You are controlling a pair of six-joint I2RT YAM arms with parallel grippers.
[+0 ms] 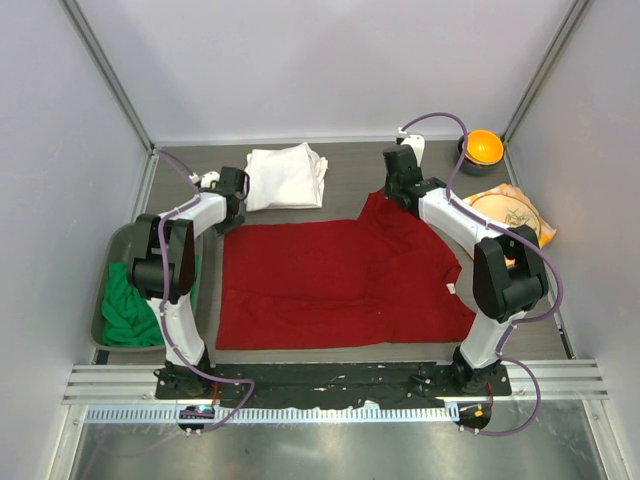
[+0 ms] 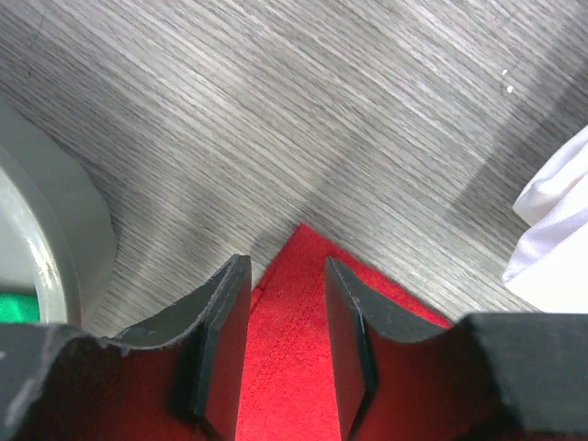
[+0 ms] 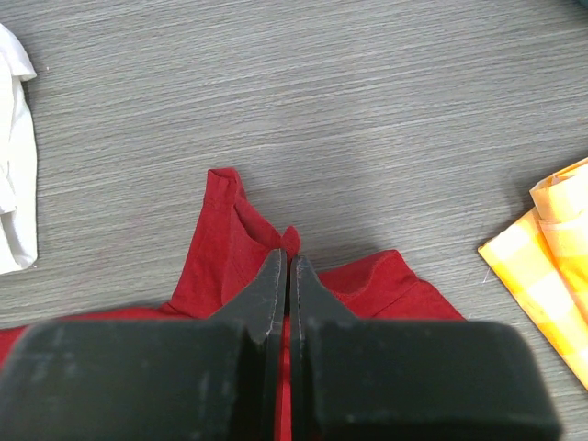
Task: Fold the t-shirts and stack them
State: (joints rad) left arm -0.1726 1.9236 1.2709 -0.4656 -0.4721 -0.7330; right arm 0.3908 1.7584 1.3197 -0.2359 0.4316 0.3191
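The red t-shirt (image 1: pixel 340 285) lies spread across the middle of the table. My left gripper (image 1: pixel 229 226) is at its far left corner. In the left wrist view it (image 2: pixel 287 266) is open, with the red corner (image 2: pixel 285 367) lying between the jaws. My right gripper (image 1: pixel 392 197) is at the shirt's far edge. In the right wrist view it (image 3: pixel 287 262) is shut on a pinch of red cloth (image 3: pixel 230 248). The white t-shirt (image 1: pixel 286 177) lies folded at the back. The green t-shirt (image 1: pixel 125 310) lies crumpled in the bin.
A grey bin (image 1: pixel 110 255) stands at the left edge and shows in the left wrist view (image 2: pixel 55 230). An orange patterned cloth (image 1: pixel 510 212) lies at the right, with an orange bowl (image 1: pixel 482 148) behind it. The white t-shirt also shows in the left wrist view (image 2: pixel 556 230).
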